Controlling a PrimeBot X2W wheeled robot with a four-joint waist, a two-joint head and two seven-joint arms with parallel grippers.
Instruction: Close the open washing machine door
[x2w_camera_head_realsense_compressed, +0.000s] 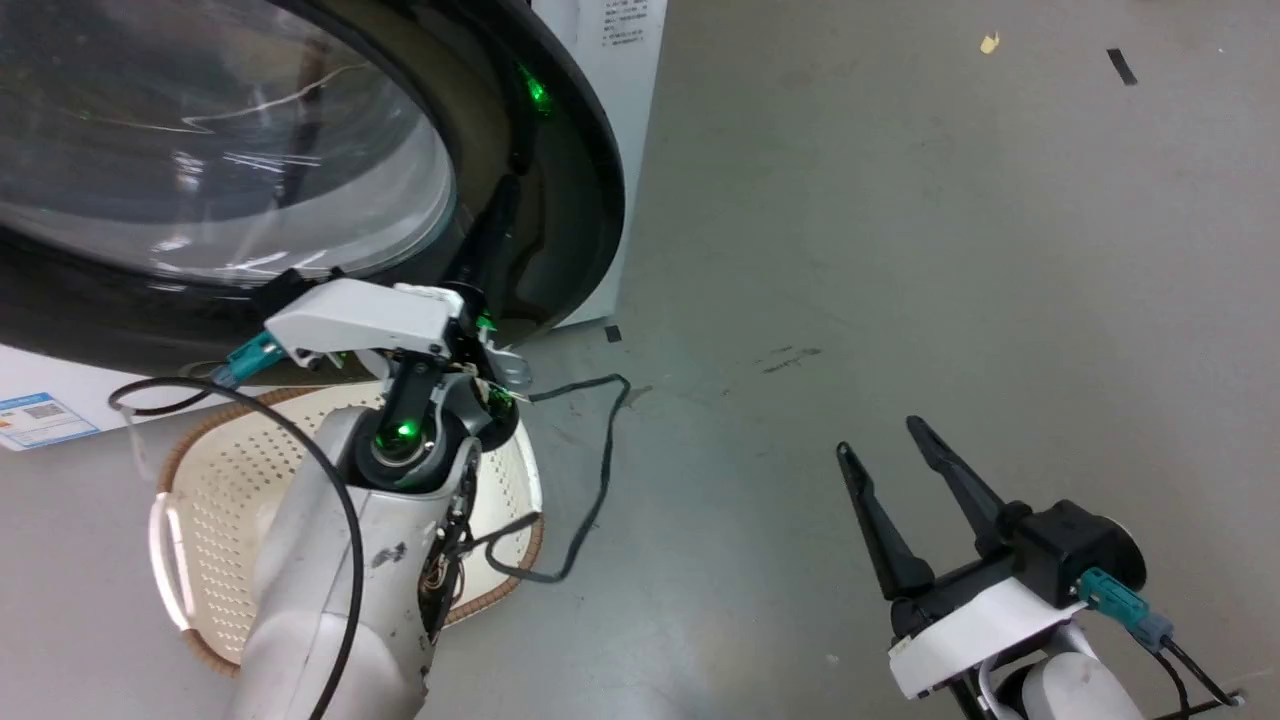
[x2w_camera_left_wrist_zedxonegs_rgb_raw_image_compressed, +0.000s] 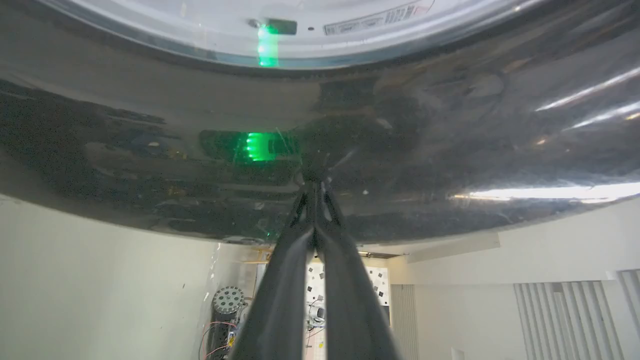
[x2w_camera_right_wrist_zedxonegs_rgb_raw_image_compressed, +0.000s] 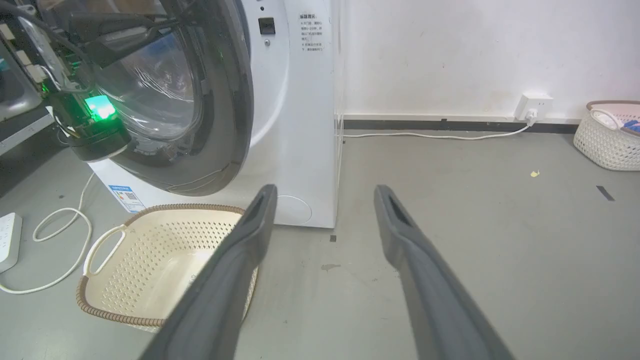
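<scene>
**Left gripper (x2w_camera_left_wrist_zedxonegs_rgb_raw_image_compressed: 314, 186), fingers pressed together, tips on the washing machine door (x2w_camera_left_wrist_zedxonegs_rgb_raw_image_compressed: 150, 150) rim**
The glossy, curved rim could let the tips skid, leaving the door unlatched. The right wrist view adds what the left lacks: the door almost against the washer (x2w_camera_right_wrist_zedxonegs_rgb_raw_image_compressed: 300, 125) front, above a laundry basket (x2w_camera_right_wrist_zedxonegs_rgb_raw_image_compressed: 175, 206). The right gripper (x2w_camera_right_wrist_zedxonegs_rgb_raw_image_compressed: 325, 190) hangs spread.

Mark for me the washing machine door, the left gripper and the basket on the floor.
washing machine door (x2w_camera_right_wrist_zedxonegs_rgb_raw_image_compressed: 232, 115), right wrist view, on its black rim.
left gripper (x2w_camera_left_wrist_zedxonegs_rgb_raw_image_compressed: 314, 186), left wrist view, between its closed fingertips at the door.
basket (x2w_camera_right_wrist_zedxonegs_rgb_raw_image_compressed: 170, 230), right wrist view, on its perforated back wall.
</scene>
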